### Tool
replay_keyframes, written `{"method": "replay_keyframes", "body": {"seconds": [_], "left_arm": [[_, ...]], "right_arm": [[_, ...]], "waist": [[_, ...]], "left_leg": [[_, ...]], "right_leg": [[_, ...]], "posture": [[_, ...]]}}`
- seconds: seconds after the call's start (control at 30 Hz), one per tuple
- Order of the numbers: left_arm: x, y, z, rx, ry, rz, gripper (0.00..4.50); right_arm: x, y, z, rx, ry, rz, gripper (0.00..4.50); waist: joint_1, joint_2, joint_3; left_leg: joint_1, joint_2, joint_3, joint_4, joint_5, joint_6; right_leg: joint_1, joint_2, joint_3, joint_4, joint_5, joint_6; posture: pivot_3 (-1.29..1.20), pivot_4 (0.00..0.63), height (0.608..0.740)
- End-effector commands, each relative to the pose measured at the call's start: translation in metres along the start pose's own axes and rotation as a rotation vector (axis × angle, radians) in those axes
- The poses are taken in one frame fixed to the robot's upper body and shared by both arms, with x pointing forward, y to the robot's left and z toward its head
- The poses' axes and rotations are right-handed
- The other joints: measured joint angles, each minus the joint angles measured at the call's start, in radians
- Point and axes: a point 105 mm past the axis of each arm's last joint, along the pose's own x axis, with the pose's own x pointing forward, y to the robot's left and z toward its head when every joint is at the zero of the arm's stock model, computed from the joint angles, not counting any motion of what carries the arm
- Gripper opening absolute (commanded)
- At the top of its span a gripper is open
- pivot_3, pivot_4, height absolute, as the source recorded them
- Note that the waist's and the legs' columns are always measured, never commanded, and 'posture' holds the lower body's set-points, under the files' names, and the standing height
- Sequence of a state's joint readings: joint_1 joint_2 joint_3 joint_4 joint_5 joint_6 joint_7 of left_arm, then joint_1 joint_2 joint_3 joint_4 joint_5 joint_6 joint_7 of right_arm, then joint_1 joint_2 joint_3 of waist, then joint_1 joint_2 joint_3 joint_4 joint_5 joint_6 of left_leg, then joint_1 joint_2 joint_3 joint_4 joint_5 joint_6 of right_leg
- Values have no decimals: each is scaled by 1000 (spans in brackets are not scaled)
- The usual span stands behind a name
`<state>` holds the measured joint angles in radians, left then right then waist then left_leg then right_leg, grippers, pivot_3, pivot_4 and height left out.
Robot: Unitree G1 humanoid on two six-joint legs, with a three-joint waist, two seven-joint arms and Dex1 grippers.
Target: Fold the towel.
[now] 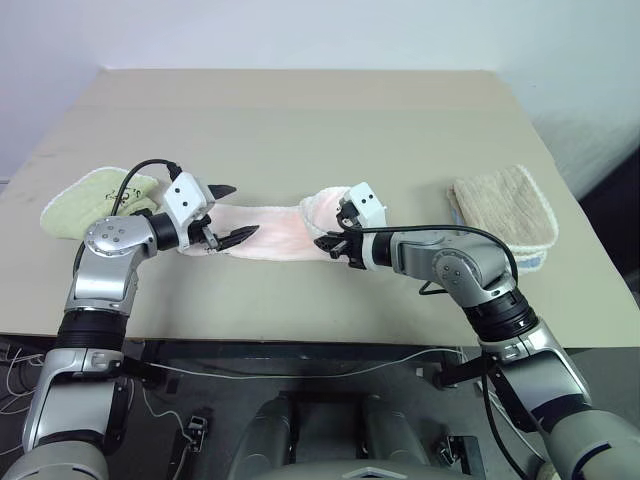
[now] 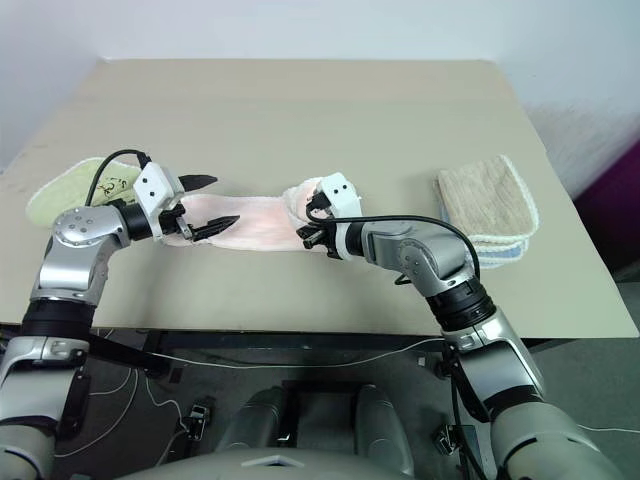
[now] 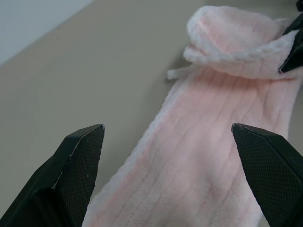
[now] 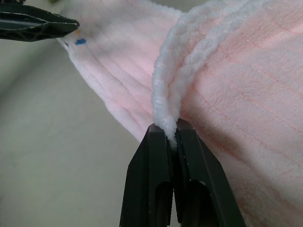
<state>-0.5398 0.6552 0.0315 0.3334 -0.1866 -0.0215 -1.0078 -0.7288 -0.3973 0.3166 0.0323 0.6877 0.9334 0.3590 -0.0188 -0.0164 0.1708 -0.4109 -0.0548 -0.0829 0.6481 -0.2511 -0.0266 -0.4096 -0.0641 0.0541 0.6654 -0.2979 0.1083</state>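
The pale pink towel (image 1: 272,234) lies as a long strip across the middle of the table (image 1: 300,130). My right gripper (image 4: 172,132) is shut on the towel's white stitched edge, and that end is lifted and curled back over the strip toward the left. My left gripper (image 1: 238,211) is open over the towel's left end, one finger on either side of the strip, with nothing gripped. A small dark logo print (image 4: 80,41) sits near that left end, close to one left fingertip (image 4: 42,23).
A light green folded towel (image 1: 92,203) lies at the table's left edge behind my left arm. A beige folded towel (image 1: 505,208) rests to the right on a pale blue one. The table's front edge (image 1: 300,335) runs just below both arms.
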Motion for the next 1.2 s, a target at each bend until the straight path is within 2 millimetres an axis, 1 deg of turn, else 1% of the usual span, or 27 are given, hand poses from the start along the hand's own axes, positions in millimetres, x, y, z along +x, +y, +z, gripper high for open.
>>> {"method": "replay_keyframes", "body": {"seconds": [0.03,0.1,0.2,0.23,0.33,0.4,0.43,0.5,0.57,0.67,0.7,0.73,0.8,0.83,0.9,0.97,1.0,1.1,1.17,1.2], "left_arm": [[-7,7,12,31,-23,31,4500],[-8,8,12,28,-22,34,4500],[-8,8,12,22,-23,38,4500],[-8,7,12,19,-24,38,4500],[-9,6,11,8,-27,44,4500],[-11,6,11,-7,-32,54,4500],[-14,7,11,-20,-39,68,4500],[-20,9,12,-48,-55,97,4500],[-29,12,14,-105,-83,145,4500],[-37,13,19,-205,-139,202,4500],[-40,12,20,-258,-167,225,4500],[-42,9,20,-303,-181,239,4500],[-44,1,18,-366,-185,256,4500],[-46,-2,15,-410,-183,273,4500],[-48,-10,8,-512,-179,312,4500],[-50,-14,5,-578,-181,337,4500],[-51,-18,4,-598,-177,346,4500],[-56,-37,-11,-667,-119,400,4500],[-62,-41,-15,-728,-125,459,4500],[-65,-40,-16,-758,-136,493,4500]], "right_arm": [[1,3,10,-22,-38,16,29],[2,4,11,-14,-50,29,29],[1,10,16,8,-84,66,686],[1,12,19,12,-97,73,944],[-3,16,27,22,-140,90,1986],[-10,18,35,17,-179,96,2632],[-17,19,40,10,-205,101,2883],[-29,19,47,1,-247,99,2883],[-39,10,53,1,-293,70,2883],[-39,-8,54,-21,-312,0,2883],[-36,-14,53,-30,-313,-17,2512],[-32,-19,53,-32,-316,-26,2318],[-22,-24,50,-36,-319,-31,1710],[-15,-26,46,-42,-311,-29,1403],[2,-29,30,-62,-270,-24,703],[12,-31,18,-84,-236,-26,47],[16,-33,12,-100,-220,-30,47],[29,-33,-13,-103,-160,-11,47],[32,-32,-24,-119,-132,-1,47],[32,-32,-26,-139,-128,1,47]], "waist": [[0,0,0],[0,0,0],[0,0,0],[0,0,0],[0,0,0],[0,0,0],[0,0,0],[0,0,0],[0,0,0],[0,0,0],[0,0,0],[-2,0,0],[-3,0,0],[-5,0,0],[-8,0,0],[-14,0,0],[-14,0,0],[-21,0,0],[-22,0,0],[-22,0,0]], "left_leg": [[0,0,0,0,0,0],[0,0,0,0,0,0],[0,0,0,0,0,0],[0,0,0,0,0,0],[0,0,0,0,0,0],[0,0,0,0,0,0],[0,0,0,0,0,0],[0,0,0,0,0,0],[0,0,0,0,0,0],[0,0,-1,-1,0,0],[0,0,-1,-1,0,0],[0,0,-1,-1,0,0],[0,0,0,-1,0,0],[0,0,0,-1,0,0],[0,0,0,-1,0,0],[1,1,0,-1,0,0],[1,1,0,-1,0,0],[1,0,0,-1,0,0],[1,0,0,-1,0,-1],[1,0,0,-1,0,-1]], "right_leg": [[0,0,0,0,0,0],[0,0,0,0,0,0],[0,0,0,0,0,0],[0,0,0,0,0,0],[0,0,0,0,0,0],[0,0,0,0,0,0],[0,0,0,0,0,0],[0,0,0,0,0,0],[0,-1,0,0,0,0],[0,-1,0,0,0,0],[0,-1,0,0,0,0],[0,-2,0,0,0,0],[0,-2,0,0,0,0],[0,-1,0,0,0,0],[0,-1,1,0,0,0],[1,-1,1,0,0,0],[0,-1,0,0,0,0],[1,-1,1,0,0,0],[1,-1,1,-1,0,0],[1,-1,1,-1,0,0]], "posture": [[0,150,740],[0,150,740],[0,150,740],[0,150,740],[0,150,740],[0,150,740],[0,150,740],[0,150,740],[0,150,740],[0,150,740],[0,150,740],[0,150,740],[0,150,740],[0,150,740],[0,150,740],[0,150,740],[0,150,740],[0,150,740],[0,150,740],[0,150,740]]}}
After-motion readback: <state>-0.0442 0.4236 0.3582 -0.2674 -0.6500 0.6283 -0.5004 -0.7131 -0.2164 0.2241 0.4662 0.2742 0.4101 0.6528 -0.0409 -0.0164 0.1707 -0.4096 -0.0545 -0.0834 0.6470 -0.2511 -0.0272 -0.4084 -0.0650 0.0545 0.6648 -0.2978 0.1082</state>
